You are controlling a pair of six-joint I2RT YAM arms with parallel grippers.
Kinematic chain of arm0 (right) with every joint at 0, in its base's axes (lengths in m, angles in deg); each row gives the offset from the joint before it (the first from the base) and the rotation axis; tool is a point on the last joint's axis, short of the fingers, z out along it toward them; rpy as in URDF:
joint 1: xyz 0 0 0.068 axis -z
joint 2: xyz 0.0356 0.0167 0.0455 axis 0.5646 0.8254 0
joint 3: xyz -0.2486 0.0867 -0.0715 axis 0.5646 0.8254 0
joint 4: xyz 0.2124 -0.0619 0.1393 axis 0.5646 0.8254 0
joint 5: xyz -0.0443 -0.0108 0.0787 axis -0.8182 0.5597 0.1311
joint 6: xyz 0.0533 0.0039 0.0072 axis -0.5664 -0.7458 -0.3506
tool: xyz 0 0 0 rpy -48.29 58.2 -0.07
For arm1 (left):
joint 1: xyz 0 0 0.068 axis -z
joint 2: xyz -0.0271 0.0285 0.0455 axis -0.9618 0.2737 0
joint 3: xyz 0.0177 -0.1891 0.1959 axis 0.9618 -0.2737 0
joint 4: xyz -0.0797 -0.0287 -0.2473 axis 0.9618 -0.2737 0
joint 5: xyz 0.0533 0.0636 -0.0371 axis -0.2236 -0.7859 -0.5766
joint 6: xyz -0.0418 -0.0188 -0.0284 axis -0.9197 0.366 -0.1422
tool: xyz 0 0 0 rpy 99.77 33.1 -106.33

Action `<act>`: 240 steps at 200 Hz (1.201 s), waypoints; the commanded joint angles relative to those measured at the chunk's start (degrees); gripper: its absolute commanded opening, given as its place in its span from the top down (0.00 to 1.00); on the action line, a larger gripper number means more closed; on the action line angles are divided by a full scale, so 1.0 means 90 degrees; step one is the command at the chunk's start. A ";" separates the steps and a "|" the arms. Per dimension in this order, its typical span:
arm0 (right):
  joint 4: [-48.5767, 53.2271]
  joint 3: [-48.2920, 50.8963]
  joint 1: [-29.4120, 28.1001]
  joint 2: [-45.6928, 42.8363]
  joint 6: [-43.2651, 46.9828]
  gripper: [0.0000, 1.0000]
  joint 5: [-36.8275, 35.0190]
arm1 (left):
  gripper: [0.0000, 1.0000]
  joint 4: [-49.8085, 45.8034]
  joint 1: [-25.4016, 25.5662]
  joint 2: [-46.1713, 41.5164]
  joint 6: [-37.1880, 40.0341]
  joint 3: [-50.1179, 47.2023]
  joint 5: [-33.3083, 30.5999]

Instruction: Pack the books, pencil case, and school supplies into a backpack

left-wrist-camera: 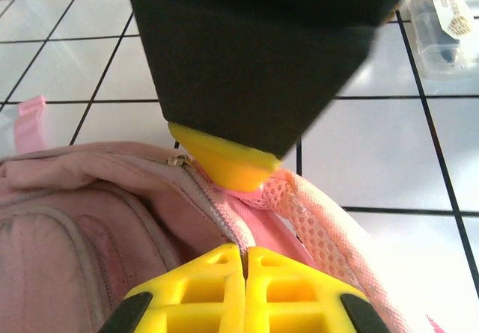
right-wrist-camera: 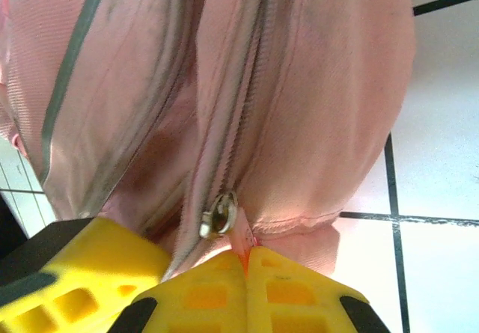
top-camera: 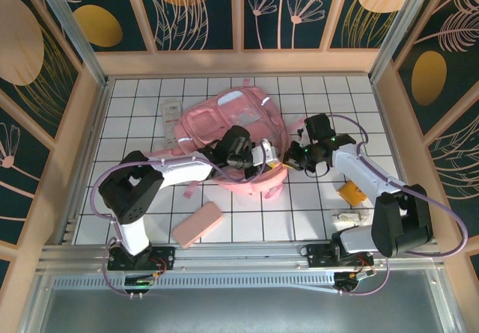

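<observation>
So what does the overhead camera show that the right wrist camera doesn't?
Overhead adds the layout: pencil case near the front edge, clear packet left of the backpack, orange item beside the right arm. The right wrist adds close detail: a metal zipper pull beside the right gripper, shut on the pull's pink tab. Both show the backpack and that gripper.
</observation>
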 commanded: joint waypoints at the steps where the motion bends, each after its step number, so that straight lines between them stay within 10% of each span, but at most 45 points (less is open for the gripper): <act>1: -0.0234 -0.0284 0.0603 0.0289 0.0069 1.00 -0.0741 | 1.00 -0.0058 0.0004 -0.0512 0.0931 -0.0447 0.0563; 91: -0.1117 -0.0842 0.1102 0.1787 0.0657 1.00 -0.0348 | 1.00 -0.0515 -0.0004 -0.1008 0.2079 -0.0895 0.0869; 131: -0.0753 -0.0231 0.0856 0.0707 0.2580 0.66 0.0475 | 1.00 -0.0696 0.0004 -0.0941 0.2269 -0.0852 0.0936; 187: -0.1936 0.0697 0.0661 -0.0957 0.7289 0.57 0.1250 | 1.00 -0.0960 -0.0128 -0.1170 0.2434 -0.0936 0.1061; 212: 0.0205 0.0231 0.0696 -0.0248 1.0444 0.63 0.1818 | 1.00 -0.0960 -0.0205 -0.1244 0.2517 -0.0927 0.1152; 240: 0.0647 0.0015 0.0583 0.0595 1.0926 0.60 0.2153 | 1.00 -0.0921 -0.0249 -0.1288 0.2588 -0.0954 0.1213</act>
